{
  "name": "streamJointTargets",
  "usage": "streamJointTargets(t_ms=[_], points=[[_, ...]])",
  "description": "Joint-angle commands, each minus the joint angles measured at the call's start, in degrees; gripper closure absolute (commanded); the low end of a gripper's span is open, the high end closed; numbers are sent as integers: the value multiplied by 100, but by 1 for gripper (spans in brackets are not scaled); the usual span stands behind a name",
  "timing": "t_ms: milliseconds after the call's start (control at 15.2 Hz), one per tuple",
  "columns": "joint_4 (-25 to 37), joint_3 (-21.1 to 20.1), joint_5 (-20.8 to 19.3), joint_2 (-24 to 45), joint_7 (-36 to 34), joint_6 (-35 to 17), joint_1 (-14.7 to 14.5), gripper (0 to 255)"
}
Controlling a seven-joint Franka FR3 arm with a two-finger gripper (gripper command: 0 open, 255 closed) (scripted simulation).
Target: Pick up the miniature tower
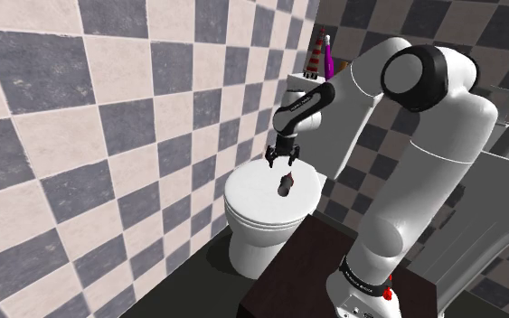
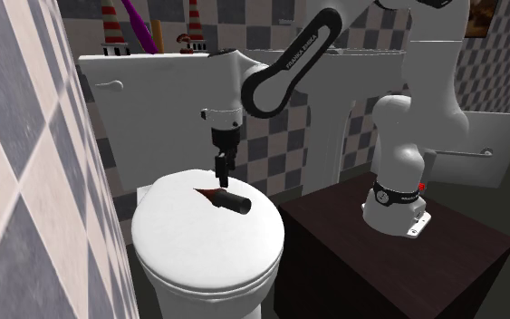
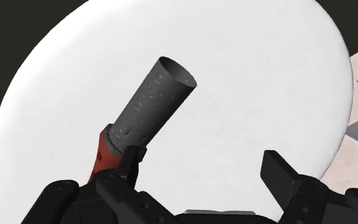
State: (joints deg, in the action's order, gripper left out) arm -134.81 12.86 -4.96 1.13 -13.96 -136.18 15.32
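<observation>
The miniature tower [image 3: 152, 108], a dark grey pitted cylinder with a red tip, lies on its side on the white closed toilet lid [image 3: 266, 83]. My gripper [image 3: 203, 159] hangs open just above the lid, nothing between its fingers. The tower's red end lies close beside one finger [image 3: 131, 159], and its grey body points away from the hand. In the shoulder view the gripper [image 1: 281, 164] points down just above the tower [image 1: 285, 186]. The second exterior view shows the gripper [image 2: 221, 170] over the red end of the tower [image 2: 230, 200].
The toilet tank [image 2: 153, 100] behind the lid carries red-and-white striped cones [image 2: 110, 27] and a purple bottle [image 2: 137, 18]. A checkered tile wall [image 1: 80, 135] stands close beside the toilet. My dark stand [image 2: 398, 263] sits right next to the bowl.
</observation>
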Motion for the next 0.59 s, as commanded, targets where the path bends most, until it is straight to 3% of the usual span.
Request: streamJointTargets(t_ms=[0, 528], points=[[98, 100, -7, 364, -39, -256, 102, 0], [832, 389, 153, 1790, -187, -896, 498, 0]])
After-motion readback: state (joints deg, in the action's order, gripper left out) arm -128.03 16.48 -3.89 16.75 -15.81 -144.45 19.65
